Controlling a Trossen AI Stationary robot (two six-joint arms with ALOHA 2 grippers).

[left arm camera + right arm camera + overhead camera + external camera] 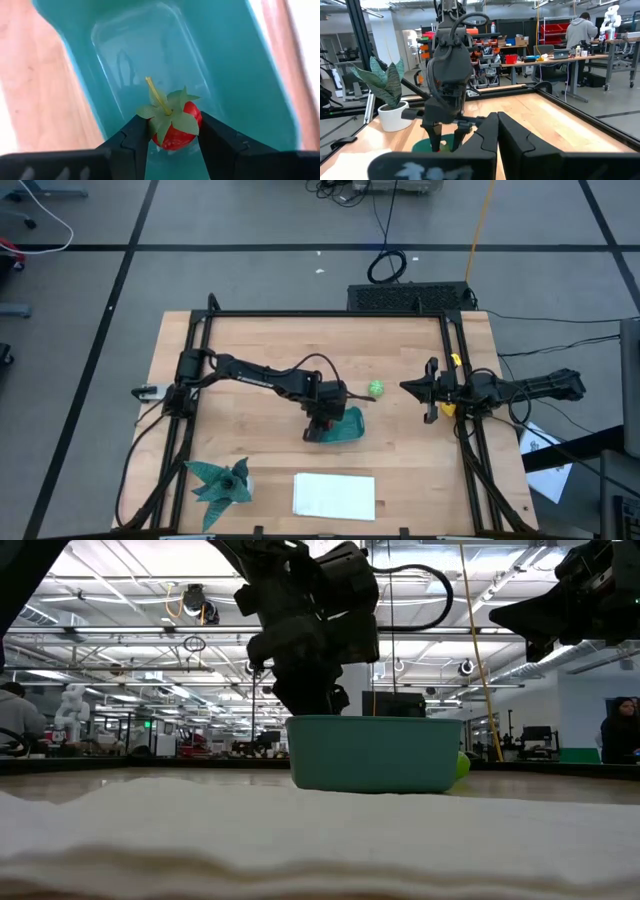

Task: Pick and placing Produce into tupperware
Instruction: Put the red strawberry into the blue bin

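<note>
A teal tupperware tub (348,426) stands at the table's middle. My left gripper (322,420) reaches steeply down into it, shut on a small red toy fruit (176,135) with green leaves and a yellow stem. In the low view the tub's wall (375,755) hides the fruit and the fingertips. A light green round toy (376,388) rests on the table just beyond the tub, also showing in the low view as the green toy (462,765) behind the tub's corner. My right gripper (425,390) waits shut near the table's right edge, holding nothing. My left gripper pinches the red fruit by its two opposite sides (197,114) between its two fingers (134,137). The fingers come from above, slanting steeply down into the tub. The fruit's leafy stem end faces up toward the wrist. Whether the fruit touches the tub's floor (140,55) I cannot tell.
A flat white rectangle (335,495) lies at the near edge, filling the front of the low view. A spiky teal-green star-shaped thing (220,480) sits at the near left. A black frame (455,340) runs round the tabletop. Bare wood lies at the far left.
</note>
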